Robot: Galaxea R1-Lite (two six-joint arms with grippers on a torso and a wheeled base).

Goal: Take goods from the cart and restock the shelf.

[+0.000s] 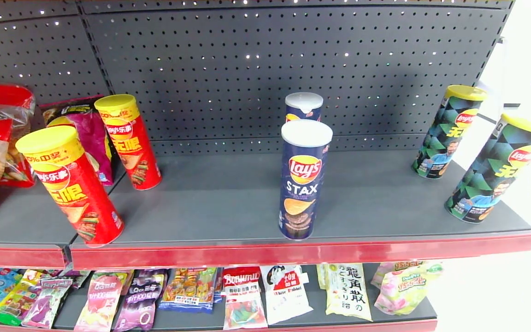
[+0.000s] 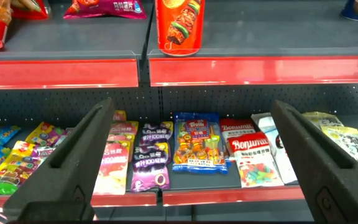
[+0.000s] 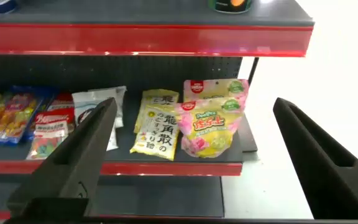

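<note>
The left end effector and right end effector are both released, fingers spread wide and holding nothing, facing the sweet bags on the lower shelf. On the upper shelf stand red tubes at the left, blue tubes in the middle and green tubes at the right, with bare gaps between. This looks like the pause between loads. The next move calls for turning to the cart, gripping a tube and standing it upright in a gap.
</note>
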